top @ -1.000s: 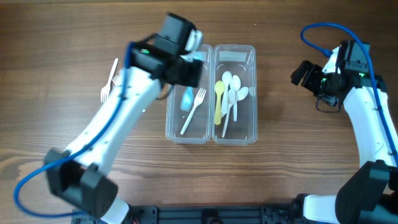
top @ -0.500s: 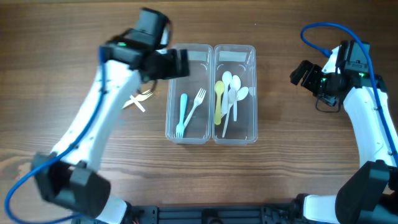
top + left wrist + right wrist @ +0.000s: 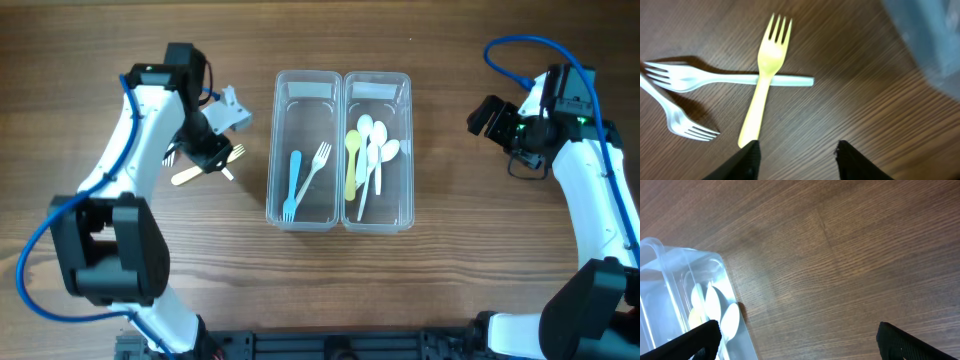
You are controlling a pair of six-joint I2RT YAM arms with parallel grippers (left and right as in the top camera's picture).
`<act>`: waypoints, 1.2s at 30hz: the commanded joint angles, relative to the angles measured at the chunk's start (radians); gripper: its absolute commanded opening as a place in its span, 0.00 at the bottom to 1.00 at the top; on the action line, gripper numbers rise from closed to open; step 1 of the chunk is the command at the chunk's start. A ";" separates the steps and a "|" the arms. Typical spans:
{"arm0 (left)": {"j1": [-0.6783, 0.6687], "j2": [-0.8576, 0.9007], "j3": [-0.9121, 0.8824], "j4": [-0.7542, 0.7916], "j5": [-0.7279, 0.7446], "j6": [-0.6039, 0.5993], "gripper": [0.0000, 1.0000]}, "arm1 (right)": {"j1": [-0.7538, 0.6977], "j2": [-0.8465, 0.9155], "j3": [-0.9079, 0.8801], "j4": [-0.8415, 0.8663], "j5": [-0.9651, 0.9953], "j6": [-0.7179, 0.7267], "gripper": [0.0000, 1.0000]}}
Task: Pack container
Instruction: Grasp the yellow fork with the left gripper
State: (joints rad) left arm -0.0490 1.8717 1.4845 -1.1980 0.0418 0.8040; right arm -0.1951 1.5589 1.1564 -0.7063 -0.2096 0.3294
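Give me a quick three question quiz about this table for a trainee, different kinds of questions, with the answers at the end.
1. True or false: the yellow fork lies across a white fork on the table.
2. How many forks lie in the left bin? A: one. B: two. C: four.
3. Fill in: the left hand is ___ (open or shut).

Key: 1 true. 2 B. 3 open.
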 commanded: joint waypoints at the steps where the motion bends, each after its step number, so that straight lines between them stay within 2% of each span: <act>1: 0.073 0.063 -0.013 0.030 -0.002 0.188 0.50 | 0.007 0.006 0.007 0.010 -0.016 0.012 1.00; 3: 0.103 0.095 -0.013 0.077 0.001 0.188 0.63 | 0.007 0.006 0.007 0.011 -0.014 0.011 1.00; 8: 0.117 0.158 -0.013 0.197 0.003 0.201 0.66 | 0.007 0.006 0.007 0.022 0.003 0.011 1.00; 12: 0.117 0.225 -0.013 0.205 0.002 0.264 0.59 | 0.007 0.006 0.007 0.022 0.031 0.010 1.00; 14: 0.117 0.261 -0.014 0.210 0.014 0.266 0.53 | 0.007 0.006 0.007 0.022 0.035 0.011 1.00; 17: 0.117 0.265 -0.015 0.197 0.045 0.266 0.49 | 0.007 0.006 0.007 0.022 0.039 0.010 1.00; 19: 0.117 0.265 -0.015 0.172 0.068 0.266 0.42 | 0.007 0.006 0.007 0.021 0.045 0.010 1.00; 21: 0.117 0.265 -0.015 0.143 0.074 0.265 0.31 | 0.007 0.006 0.007 0.021 0.045 0.010 1.00; 24: 0.117 0.265 -0.015 0.100 0.101 0.256 0.25 | 0.007 0.006 0.007 0.023 0.065 0.011 1.00; 26: 0.117 0.265 -0.015 0.102 0.094 0.208 0.12 | 0.007 0.006 0.007 0.024 0.064 0.011 1.00; 28: 0.116 0.265 -0.015 0.150 0.011 0.093 0.08 | 0.007 0.006 0.007 0.024 0.063 0.011 1.00; 30: 0.116 0.265 -0.015 0.158 -0.003 0.070 0.11 | 0.007 0.006 0.007 0.024 0.063 0.011 1.00; 32: 0.112 0.265 -0.015 0.156 -0.003 0.054 0.05 | 0.007 0.006 0.007 0.024 0.063 0.011 1.00; 36: 0.078 0.255 -0.015 0.142 -0.043 -0.036 0.04 | 0.007 0.006 0.007 0.028 0.063 0.012 1.00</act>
State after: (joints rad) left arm 0.0517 2.1036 1.4792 -1.0691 0.0685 0.8482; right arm -0.1951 1.5589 1.1564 -0.6868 -0.1711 0.3294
